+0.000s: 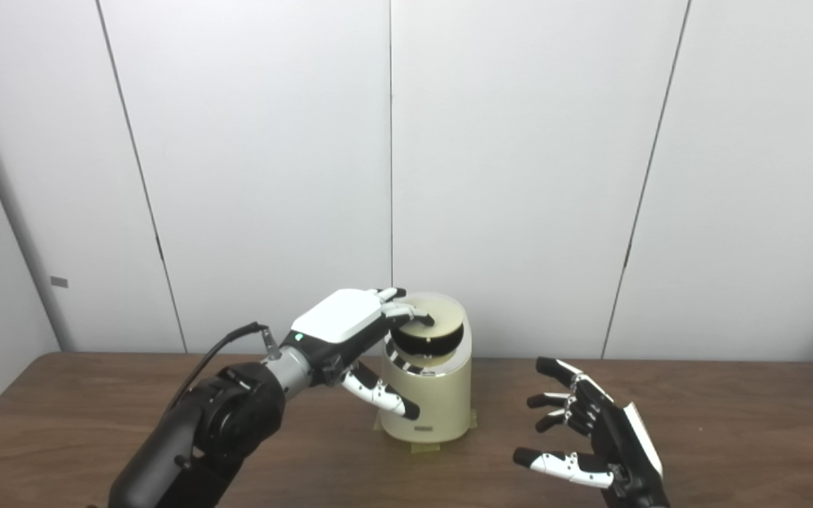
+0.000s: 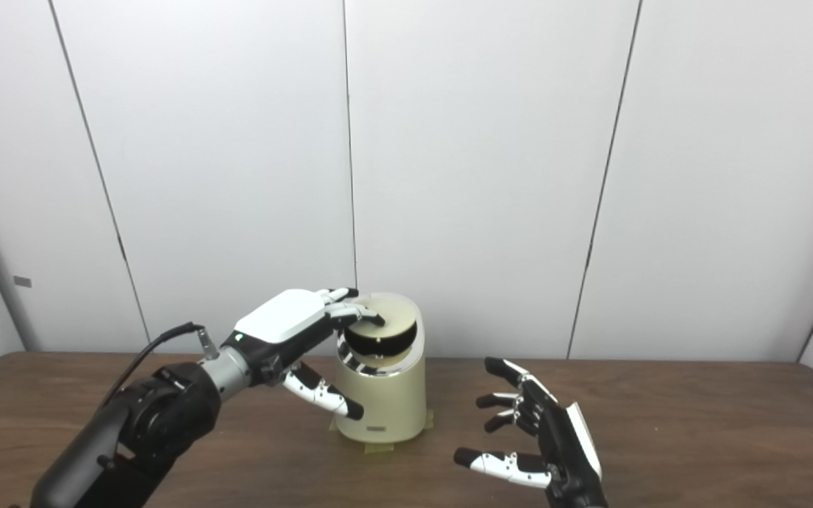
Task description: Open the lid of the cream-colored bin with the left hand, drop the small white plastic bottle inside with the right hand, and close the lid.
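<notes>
The cream-colored bin (image 1: 429, 395) stands on the brown table (image 1: 96, 402) at the middle, near the wall. Its round lid (image 1: 429, 317) is tilted up, and a dark opening (image 1: 426, 343) shows beneath it. My left hand (image 1: 350, 324) reaches in from the left. Its fingers (image 1: 406, 310) lie curled on the lid's left edge, while the thumb (image 1: 382, 396) is spread apart, low against the bin's front. My right hand (image 1: 590, 430) hovers to the right of the bin, open and empty, with its fingers spread. No white bottle is in view.
A white panelled wall (image 1: 519, 176) stands directly behind the bin. Yellow tape (image 1: 420, 446) shows under the bin's base. Bare table lies between the bin and my right hand and along both sides.
</notes>
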